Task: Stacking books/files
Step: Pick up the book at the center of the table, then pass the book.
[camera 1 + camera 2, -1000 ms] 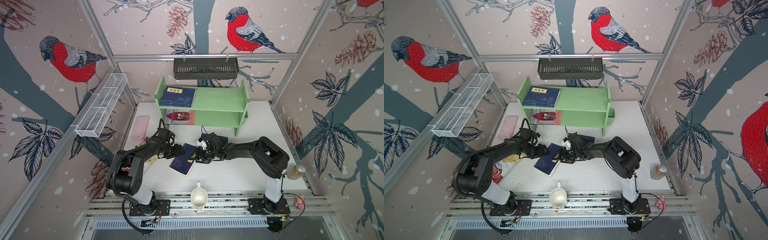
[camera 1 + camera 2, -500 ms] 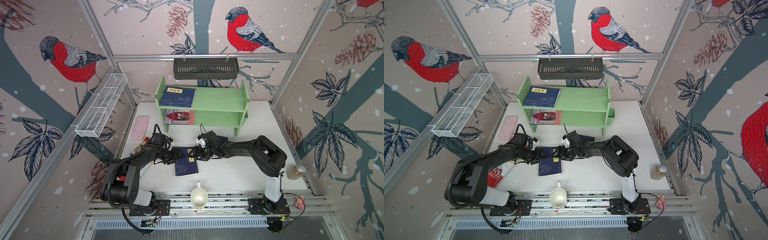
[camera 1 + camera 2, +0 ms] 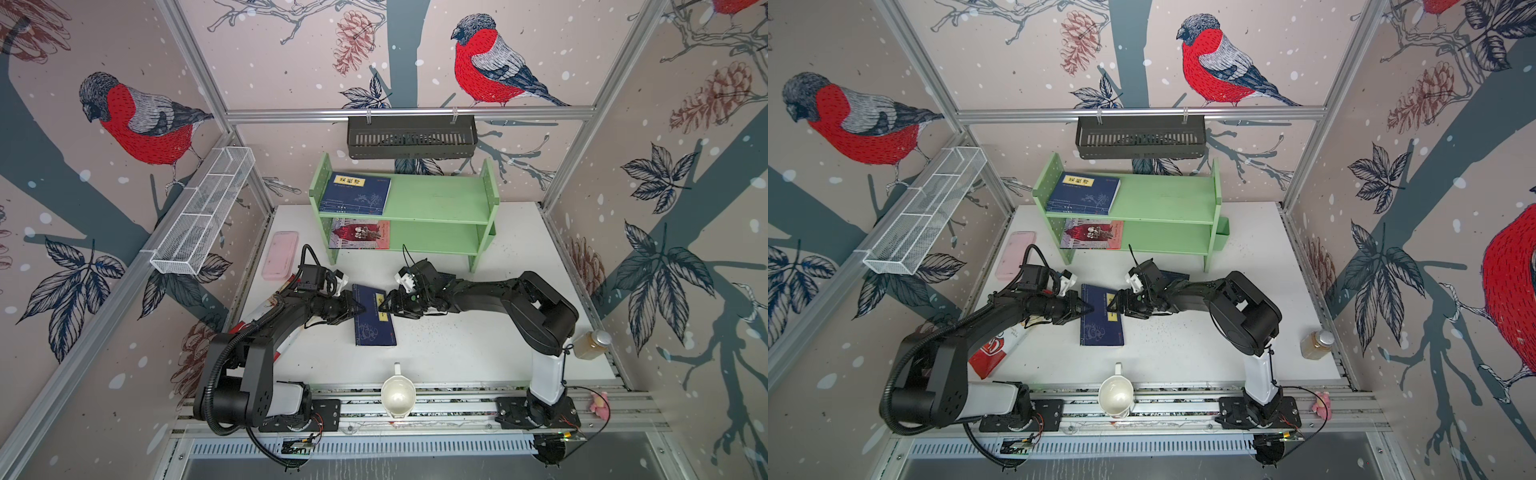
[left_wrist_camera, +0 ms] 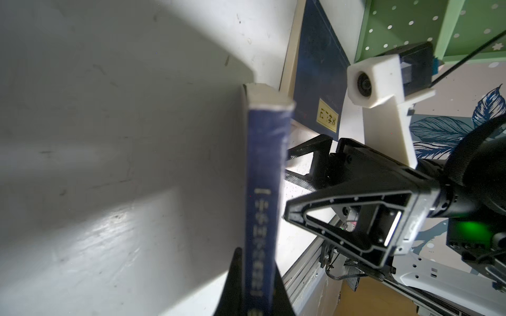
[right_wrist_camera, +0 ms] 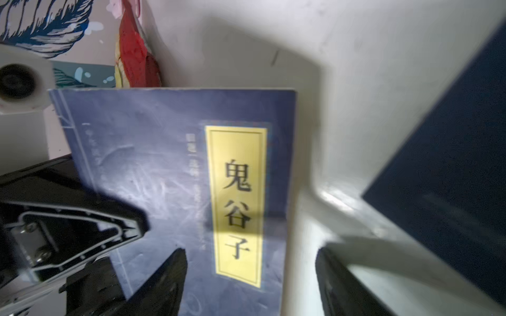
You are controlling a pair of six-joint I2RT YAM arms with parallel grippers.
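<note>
Since left claw (image 3: 360, 309) is clamped on the book (image 3: 374, 328) at its spine edge, left arm likely has the next move. Book is held tilted mid table (image 3: 457, 353), spine edge raised, long axis running back edge to front edge, just right of that claw. Right claw (image 3: 384, 305) is spread at the opposite long edge, holding nothing: 1 grip only.

Top views: left arm (image 3: 1000, 316) covers much of red crisp bag (image 3: 990, 353) by left edge of counter (image 3: 1183, 357); right arm (image 3: 482, 291) hides second navy book (image 3: 448, 276) — only corner shows; upper board of shelf (image 3: 440, 199) covers far strip of pink-and-red book (image 3: 360, 235). Left wrist view: spine print on gripped navy book (image 4: 262, 191) blurred, left hand (image 4: 256, 273) cut off at picture's edge — right hand (image 5: 249, 254) likewise in right wrist view.
</note>
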